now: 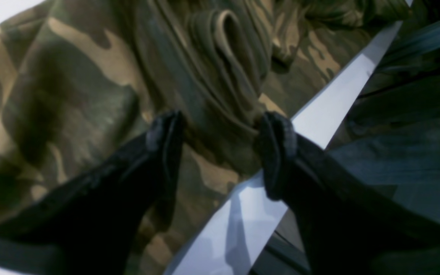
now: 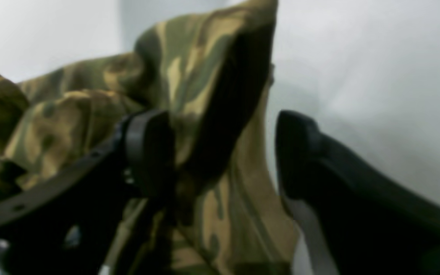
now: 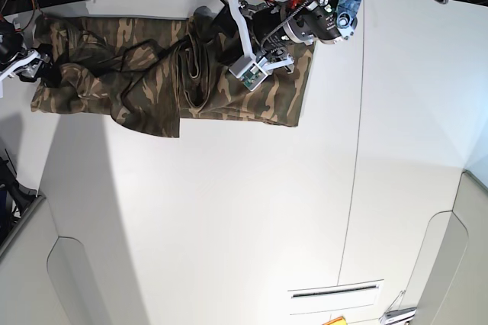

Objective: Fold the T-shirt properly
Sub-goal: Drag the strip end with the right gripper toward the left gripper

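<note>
The T-shirt [image 3: 168, 85] lay bunched along the worktop's [image 3: 229, 218] far edge. Both the left gripper [image 1: 220, 152] and right gripper [image 2: 224, 152] stood apart, unclamped. Spreading seemed unfinished; next, regrasp an edge.

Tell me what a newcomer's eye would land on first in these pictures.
The camouflage T-shirt stands out first, spread in rumpled folds along the far edge of the white table in the base view. Next, the left gripper hangs over the shirt's folded layers with its fingers apart. At the shirt's other end, the right gripper straddles a raised peak of cloth, fingers apart too.
</note>
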`<state>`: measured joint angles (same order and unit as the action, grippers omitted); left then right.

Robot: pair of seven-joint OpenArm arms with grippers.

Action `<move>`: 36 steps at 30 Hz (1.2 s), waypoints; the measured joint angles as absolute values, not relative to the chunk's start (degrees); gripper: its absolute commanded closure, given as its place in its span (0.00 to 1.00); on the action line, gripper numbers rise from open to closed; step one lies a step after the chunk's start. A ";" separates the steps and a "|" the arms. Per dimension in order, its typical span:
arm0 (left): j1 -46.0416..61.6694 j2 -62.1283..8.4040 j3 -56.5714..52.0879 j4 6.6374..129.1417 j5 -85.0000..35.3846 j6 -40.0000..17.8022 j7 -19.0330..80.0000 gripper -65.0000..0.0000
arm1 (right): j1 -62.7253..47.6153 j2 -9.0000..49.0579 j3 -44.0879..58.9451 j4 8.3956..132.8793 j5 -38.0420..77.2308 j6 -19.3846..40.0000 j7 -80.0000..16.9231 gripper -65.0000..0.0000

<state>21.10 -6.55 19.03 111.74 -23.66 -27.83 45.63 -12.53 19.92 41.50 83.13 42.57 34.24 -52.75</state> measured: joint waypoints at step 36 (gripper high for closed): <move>21.08 -6.63 19.03 114.56 -23.68 -27.83 46.13 0.47 | -9.85 25.32 37.74 81.97 43.66 34.22 -54.33 1.00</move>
<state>21.08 -6.63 19.03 114.56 -23.68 -27.83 46.13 -9.85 25.32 37.74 81.97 43.66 34.22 -54.33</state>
